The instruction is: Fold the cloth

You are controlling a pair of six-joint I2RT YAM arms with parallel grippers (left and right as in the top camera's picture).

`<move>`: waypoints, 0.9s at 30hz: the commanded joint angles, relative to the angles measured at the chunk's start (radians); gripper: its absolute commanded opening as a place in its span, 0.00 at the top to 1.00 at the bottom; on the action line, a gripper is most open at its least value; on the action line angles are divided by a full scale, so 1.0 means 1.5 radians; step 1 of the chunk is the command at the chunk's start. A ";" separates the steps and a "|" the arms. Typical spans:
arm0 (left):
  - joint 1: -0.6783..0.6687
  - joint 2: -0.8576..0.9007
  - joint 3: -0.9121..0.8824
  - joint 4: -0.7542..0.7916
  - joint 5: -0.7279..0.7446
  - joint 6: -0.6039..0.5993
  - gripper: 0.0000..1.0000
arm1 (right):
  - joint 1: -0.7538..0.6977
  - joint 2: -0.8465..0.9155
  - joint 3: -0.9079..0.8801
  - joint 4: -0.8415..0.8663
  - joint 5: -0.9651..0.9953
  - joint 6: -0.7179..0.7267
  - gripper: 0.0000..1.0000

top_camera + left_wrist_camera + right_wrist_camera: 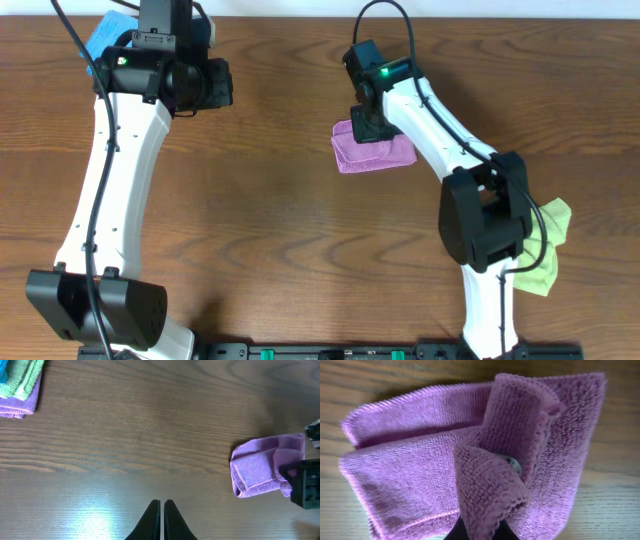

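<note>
Purple-pink microfibre, the cloth (373, 152) lies folded into a small thick rectangle on the wooden tabletop (280, 200), right of centre in the overhead frame. The right gripper (371, 128) sits at its upper edge, jaws pressed together on a raised flap that curls up around it in the right wrist view. The left gripper (162, 516), at the upper left of the overhead frame, is fully closed and holds nothing, above bare wood. A bright blue cloth (103, 38) shows beside it; a lime-green cloth (545, 250) lies at lower right.
</note>
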 commanded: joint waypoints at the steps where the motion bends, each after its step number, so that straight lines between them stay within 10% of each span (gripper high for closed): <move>1: 0.001 0.002 -0.002 -0.005 0.003 0.007 0.94 | 0.004 0.033 0.002 -0.002 0.004 0.003 0.98; 9: 0.001 0.002 -0.002 -0.004 0.003 0.007 0.94 | 0.004 0.039 0.002 0.014 -0.021 0.006 0.99; 12: 0.001 0.002 -0.002 -0.003 0.003 0.007 0.94 | 0.008 0.039 0.002 0.030 -0.161 0.005 0.70; 21: 0.001 0.004 -0.003 0.006 0.003 0.008 0.94 | -0.011 0.037 0.022 0.066 -0.416 0.005 0.59; 23: 0.001 0.005 -0.009 0.008 0.003 0.010 0.94 | -0.024 0.037 0.043 0.050 -0.419 0.005 0.62; 25: 0.001 0.005 -0.024 0.016 0.003 0.012 0.94 | -0.039 0.036 0.075 0.024 -0.432 0.005 0.97; 27: 0.001 0.005 -0.052 0.032 0.007 0.012 0.90 | -0.054 0.034 0.119 -0.013 -0.432 -0.004 0.99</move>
